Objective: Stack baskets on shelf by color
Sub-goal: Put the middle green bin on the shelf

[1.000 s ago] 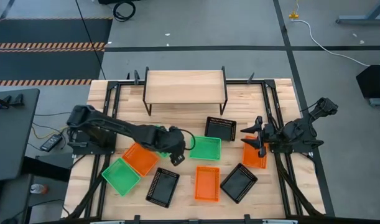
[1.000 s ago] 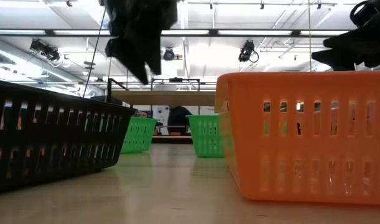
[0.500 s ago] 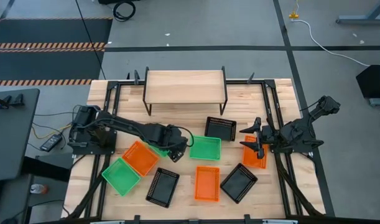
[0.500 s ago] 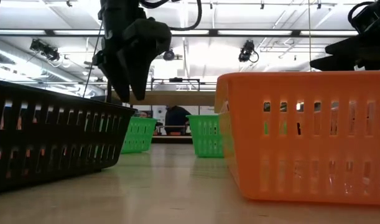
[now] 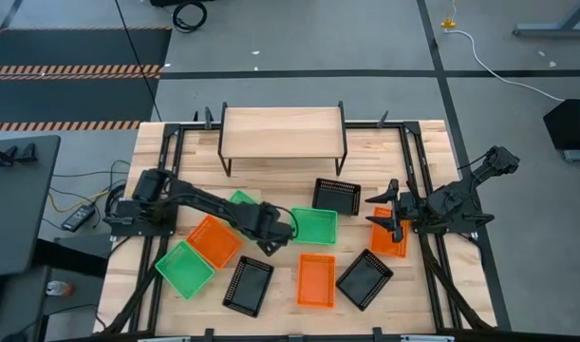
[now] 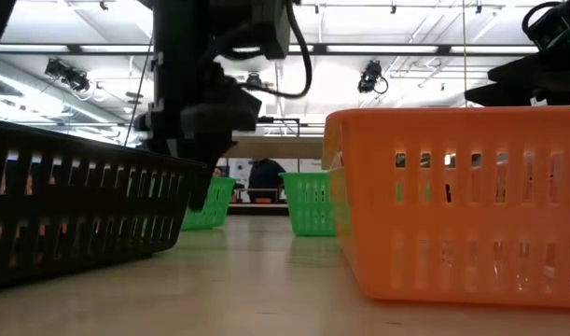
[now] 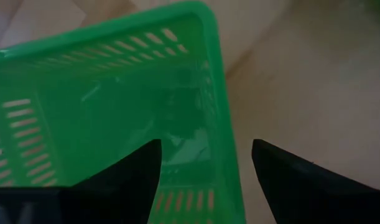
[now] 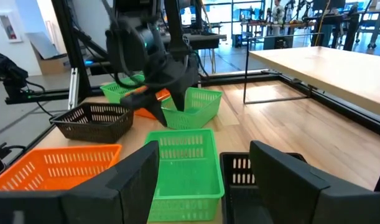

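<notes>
near the middle of the desk [image 5: 432, 294], the left gripper [image 5: 282, 231] is lowered over the right end of a green basket [image 5: 316, 226] mostly hidden by the arm. in the left wrist view its fingers [image 7: 130, 177] are spread wide, with the basket's end wall [image 7: 219, 124] seen between them, one finger inside and one outside. nothing is clamped yet as far as can be told.

the right gripper [image 5: 389, 211] is held above an orange basket [image 5: 392, 239] at the right side of the desk, fingers wide apart, nothing held.

the shelf [image 5: 283, 132] is at the back of the desk and no baskets are on it. the rest is scattered in front of it: a black basket [image 5: 336, 195] just behind a green one, a second orange one [image 5: 315, 279] at the front centre, black ones to either side of it [image 5: 249, 285] [image 5: 364, 278], a third orange one [image 5: 214, 241] to the left overlapping the green one [image 5: 240, 201] that's mostly hidden by the arm, and one more green [image 5: 184, 269] at the front left.
</notes>
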